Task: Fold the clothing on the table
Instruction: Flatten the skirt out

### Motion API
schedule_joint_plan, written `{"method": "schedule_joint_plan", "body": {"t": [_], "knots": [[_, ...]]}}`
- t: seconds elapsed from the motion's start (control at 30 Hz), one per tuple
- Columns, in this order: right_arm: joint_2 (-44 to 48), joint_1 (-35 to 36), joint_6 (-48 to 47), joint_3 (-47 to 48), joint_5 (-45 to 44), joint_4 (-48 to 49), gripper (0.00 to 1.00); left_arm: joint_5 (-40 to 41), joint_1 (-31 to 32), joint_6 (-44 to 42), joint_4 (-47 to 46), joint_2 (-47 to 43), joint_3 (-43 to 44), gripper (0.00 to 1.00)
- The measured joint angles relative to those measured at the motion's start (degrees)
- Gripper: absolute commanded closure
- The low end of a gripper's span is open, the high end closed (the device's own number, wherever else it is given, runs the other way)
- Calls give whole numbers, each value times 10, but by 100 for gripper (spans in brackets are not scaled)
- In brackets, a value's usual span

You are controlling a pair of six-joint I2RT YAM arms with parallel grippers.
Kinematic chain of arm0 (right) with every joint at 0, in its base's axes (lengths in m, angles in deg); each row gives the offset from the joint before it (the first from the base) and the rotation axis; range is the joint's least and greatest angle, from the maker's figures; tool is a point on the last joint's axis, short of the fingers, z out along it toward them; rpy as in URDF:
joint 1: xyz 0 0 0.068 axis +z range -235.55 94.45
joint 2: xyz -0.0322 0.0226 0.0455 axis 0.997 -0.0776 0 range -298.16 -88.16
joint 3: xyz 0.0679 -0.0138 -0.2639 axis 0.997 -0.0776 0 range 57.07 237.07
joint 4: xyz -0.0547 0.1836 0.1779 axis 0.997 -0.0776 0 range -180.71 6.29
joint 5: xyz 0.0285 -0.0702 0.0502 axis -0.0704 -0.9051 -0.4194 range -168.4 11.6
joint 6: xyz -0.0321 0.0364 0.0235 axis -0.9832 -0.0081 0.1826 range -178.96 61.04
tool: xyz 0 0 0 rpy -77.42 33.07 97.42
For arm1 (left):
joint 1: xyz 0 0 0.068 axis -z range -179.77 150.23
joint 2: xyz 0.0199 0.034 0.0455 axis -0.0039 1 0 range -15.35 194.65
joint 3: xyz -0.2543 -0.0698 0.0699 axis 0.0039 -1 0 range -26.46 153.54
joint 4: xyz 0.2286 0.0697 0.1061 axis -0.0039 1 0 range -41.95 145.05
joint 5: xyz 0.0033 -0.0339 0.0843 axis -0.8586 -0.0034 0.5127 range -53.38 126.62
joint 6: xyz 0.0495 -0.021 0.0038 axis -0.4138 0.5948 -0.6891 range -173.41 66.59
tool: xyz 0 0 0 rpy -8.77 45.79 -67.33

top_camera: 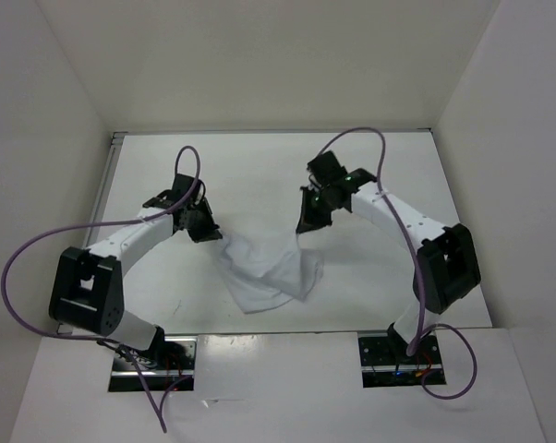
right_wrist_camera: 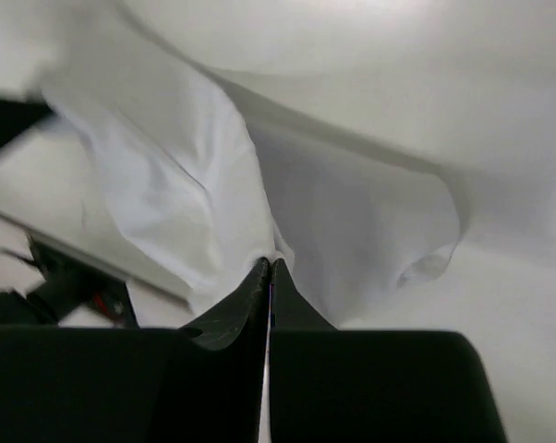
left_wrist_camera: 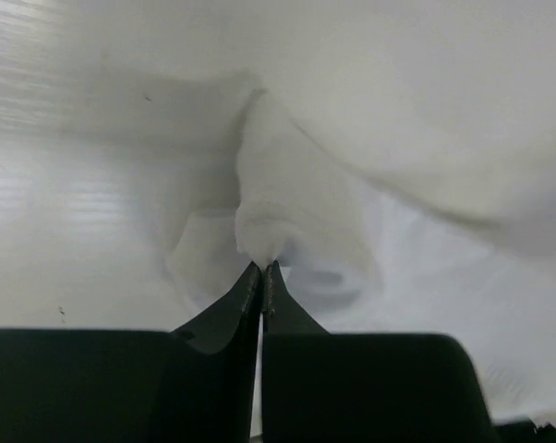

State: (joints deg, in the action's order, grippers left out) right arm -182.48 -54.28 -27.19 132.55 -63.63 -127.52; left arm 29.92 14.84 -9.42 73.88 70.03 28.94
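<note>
My left gripper (left_wrist_camera: 261,268) and right gripper (right_wrist_camera: 269,264) are both pinched tight on the clothing (top_camera: 269,272), at its ten and two o'clock edges. It sags crumpled over the middle of the table (top_camera: 380,277). I judge no fold made yet.

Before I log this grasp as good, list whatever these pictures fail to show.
- Top view: where the left gripper and right gripper meet the clothing is hidden under their own black bodies.
- Both wrist views: how much fabric sits between the shut fingers, hidden by the fingers themselves.
- All views: collar, sleeves or hems, lost in crumpled folds.
- Right wrist view: dark shape at the left edge, blurred and cut off.
</note>
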Motion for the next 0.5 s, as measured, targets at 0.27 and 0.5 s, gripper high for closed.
{"method": "schedule_joint_plan", "body": {"t": [0.27, 0.5], "knots": [[-58, -46, -26, 136, -116, -14, 99, -56, 23, 15, -29, -61, -12, 100], [-157, -45, -26, 170, -272, -8, 37, -31, 23, 15, -47, 67, -6, 61]]}}
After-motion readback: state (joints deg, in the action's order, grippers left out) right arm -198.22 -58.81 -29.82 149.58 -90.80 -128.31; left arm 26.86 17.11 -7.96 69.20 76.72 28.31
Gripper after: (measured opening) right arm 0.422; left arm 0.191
